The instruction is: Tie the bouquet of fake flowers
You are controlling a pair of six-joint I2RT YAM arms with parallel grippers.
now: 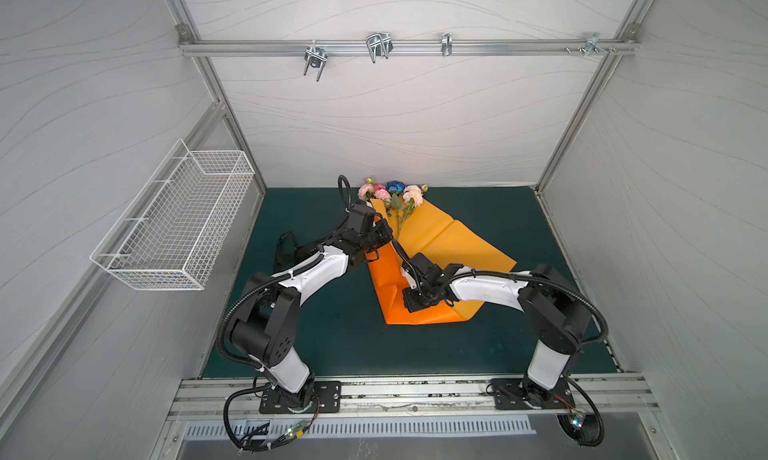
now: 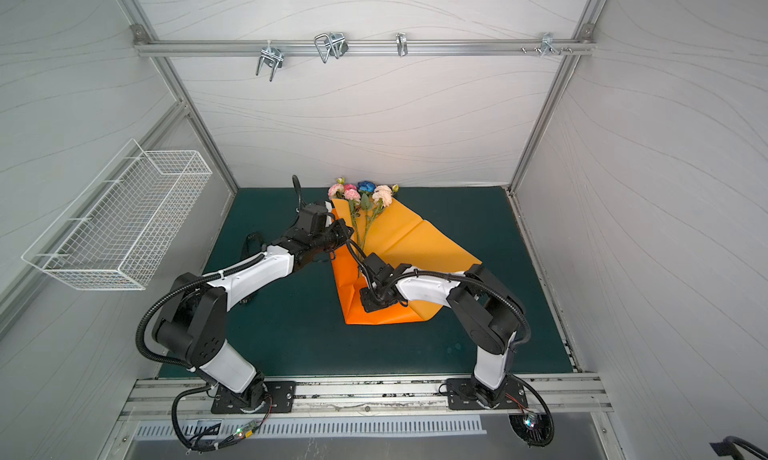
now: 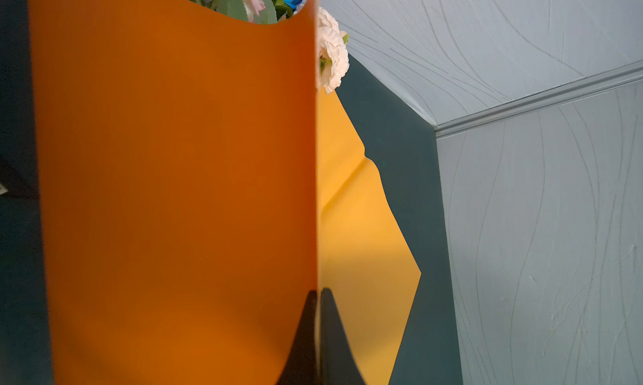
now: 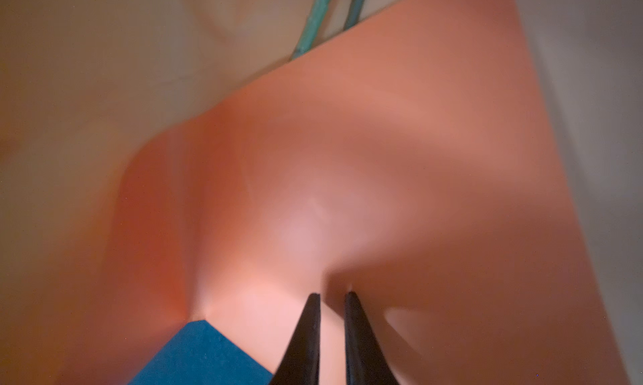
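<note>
1. At the back of the dark green surface [image 1: 498,345], the bouquet of fake flowers [image 1: 392,196] [image 2: 361,194] lies with its pink, peach and blue blossoms close to the rear wall. Its thin green stems run forward over the orange paper sheet [image 1: 449,237] [image 2: 415,237].
2. The left arm rises from its base at the front left. Its elbow is bent high, and its white forearm reaches forward and inward to the sheet's left edge.
3. In both top views the left gripper [image 1: 388,234] [image 2: 347,234] sits just beside the stems, roughly level.
4. In the left wrist view the left gripper [image 3: 317,291] has its jaws pressed together on the sheet's edge. This flap of orange paper [image 3: 174,174] stands upright, with blossoms showing past its far rim.
5. The right arm stands at the front right with its elbow raised. Its white forearm stretches across the sheet toward the middle, and the wrist tips downward.
6. The right gripper [image 1: 411,302] is low over the sheet's folded near corner.
7. In the right wrist view the right gripper [image 4: 332,293] has its jaws nearly together, with a narrow slit between them. The tips press into a pucker of the paper [image 4: 382,139]. Whether a fold is caught between them I cannot tell.
8. Two stems [image 4: 316,14] show beyond the paper's far edge in that view.
</note>
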